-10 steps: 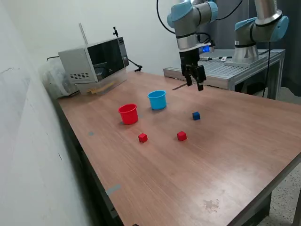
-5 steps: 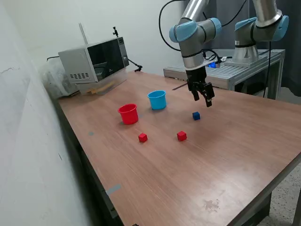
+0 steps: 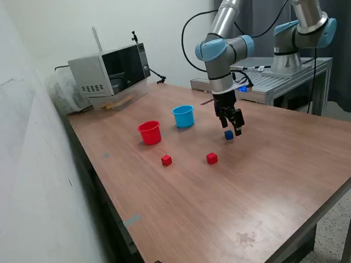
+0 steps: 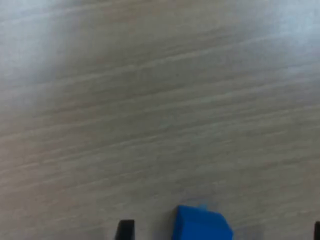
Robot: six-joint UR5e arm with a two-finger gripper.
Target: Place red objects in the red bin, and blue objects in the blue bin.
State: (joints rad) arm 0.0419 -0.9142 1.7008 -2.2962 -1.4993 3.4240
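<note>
My gripper is open and hangs low just over a small dark blue cube on the wooden table. In the wrist view the blue cube lies between my fingertips, which stand apart from it. Only this one blue cube shows. Two small red cubes lie on the table nearer the front. The red cup and the light blue cup stand upright side by side, to the exterior view's left of my gripper.
A grey microwave-like box stands at the back of the table on the exterior view's left. A second arm stands on a metal bench behind the table. A wall runs along the exterior view's left.
My gripper has come down and toward the front, from higher up to just above the blue cube. The cubes and cups have not moved.
</note>
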